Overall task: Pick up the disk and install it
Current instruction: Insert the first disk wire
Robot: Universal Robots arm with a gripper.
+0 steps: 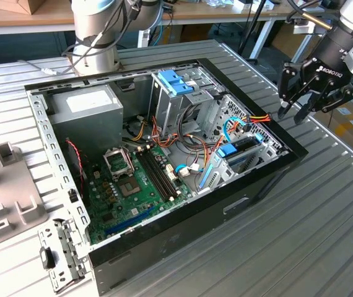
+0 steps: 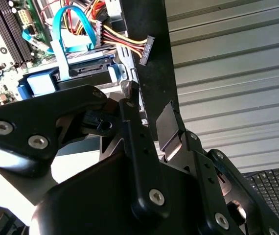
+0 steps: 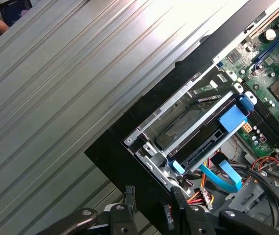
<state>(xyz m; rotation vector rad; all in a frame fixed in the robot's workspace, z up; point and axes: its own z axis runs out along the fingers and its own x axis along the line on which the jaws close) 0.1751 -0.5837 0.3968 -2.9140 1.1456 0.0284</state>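
Exterior view: gripper (image 1: 301,108) hangs empty, fingers spread, just beyond the case edge; the disk (image 1: 243,150) sits in its bay below them; probably heavy, rigid, shock-sensitive, so grab the blue side rails, not the label.

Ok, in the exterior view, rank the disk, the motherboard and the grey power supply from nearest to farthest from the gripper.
1. The disk, with blue rails, sits in the bay at the case corner just below the gripper, toward the exterior view's right.
2. The motherboard, on the case floor, mid-frame.
3. The power supply, at the case's far corner, toward the exterior view's left.
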